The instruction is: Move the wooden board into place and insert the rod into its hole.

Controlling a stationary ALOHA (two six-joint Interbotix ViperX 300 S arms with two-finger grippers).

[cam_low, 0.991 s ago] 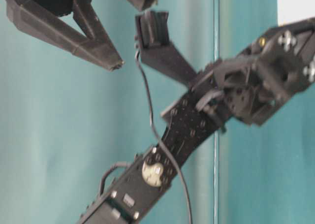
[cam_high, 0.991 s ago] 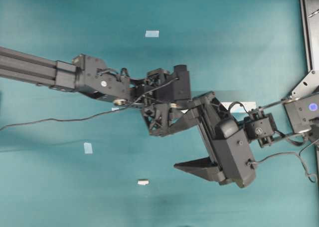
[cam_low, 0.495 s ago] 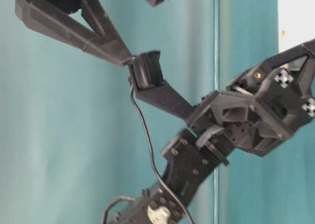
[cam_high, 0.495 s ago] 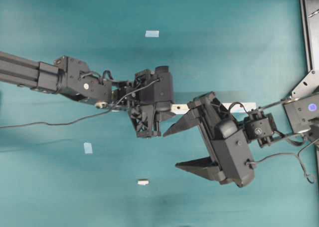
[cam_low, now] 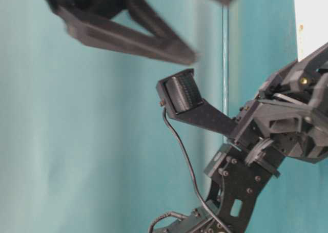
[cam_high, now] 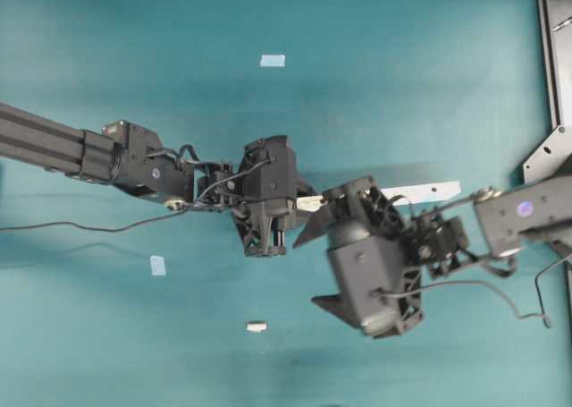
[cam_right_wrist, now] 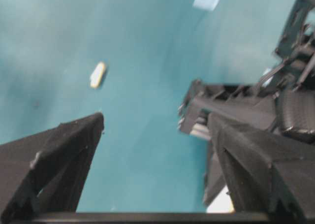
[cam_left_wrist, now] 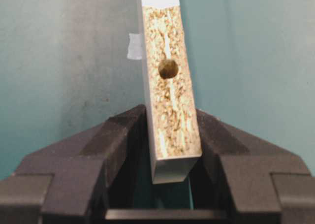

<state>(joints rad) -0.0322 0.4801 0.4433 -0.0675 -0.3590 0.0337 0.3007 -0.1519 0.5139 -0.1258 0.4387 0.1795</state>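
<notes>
The wooden board (cam_left_wrist: 170, 115) stands on its long edge between the fingers of my left gripper (cam_left_wrist: 172, 135), which is shut on its near end. The speckled edge faces up, with the dark round hole (cam_left_wrist: 168, 68) a little beyond the jaws. From above, the board (cam_high: 429, 192) runs right from the left gripper (cam_high: 284, 208). The rod (cam_high: 256, 326) lies alone on the teal table, also visible in the right wrist view as the rod (cam_right_wrist: 98, 75). My right gripper (cam_high: 304, 271) hovers open and empty just below the board, right of the left gripper.
Small pale blue tape squares lie on the table, one at the back (cam_high: 273, 61) and one at the left (cam_high: 158, 265). A dark frame (cam_high: 547, 49) runs along the right edge. A cable (cam_high: 80, 224) trails from the left arm.
My left gripper has shifted left, still shut on the board's end. The right gripper has turned at the wrist and moved lower, staying wide open. The rod has not moved.
</notes>
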